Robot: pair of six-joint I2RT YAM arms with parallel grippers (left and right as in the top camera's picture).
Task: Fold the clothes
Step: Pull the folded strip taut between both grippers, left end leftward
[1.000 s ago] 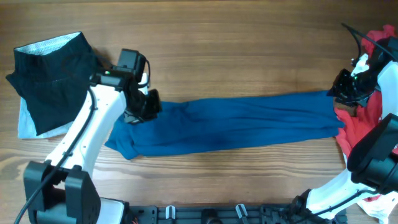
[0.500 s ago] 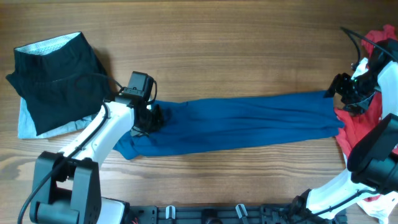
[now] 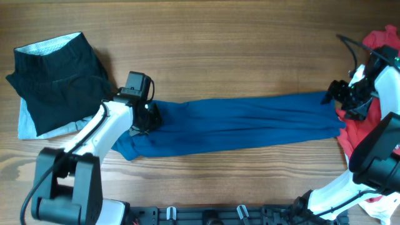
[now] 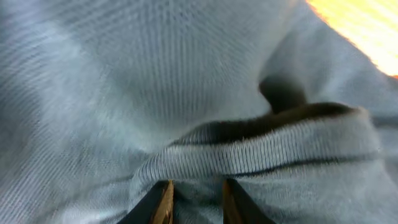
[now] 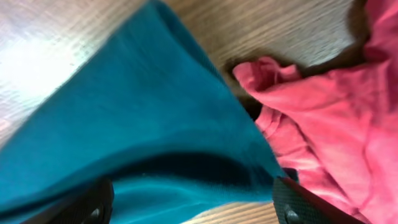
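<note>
- Blue shirt point(image 3: 244, 122): stretched across the middle of the overhead frame.
- Right gripper point(image 5: 196, 205), released over its right end, stands open beside the red T-shirt point(image 5: 323, 124) touching there.
- Left gripper point(image 4: 198, 202): I cannot tell if it grasps; rising could drag the fold.

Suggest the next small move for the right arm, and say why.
Probably lower the right claw onto the blue shirt's right end. Its jaws stand wide open over the shirt's right end, beside the red T-shirt, and the shirt lies stretched in a long band, ready for a fresh grasp.
</note>
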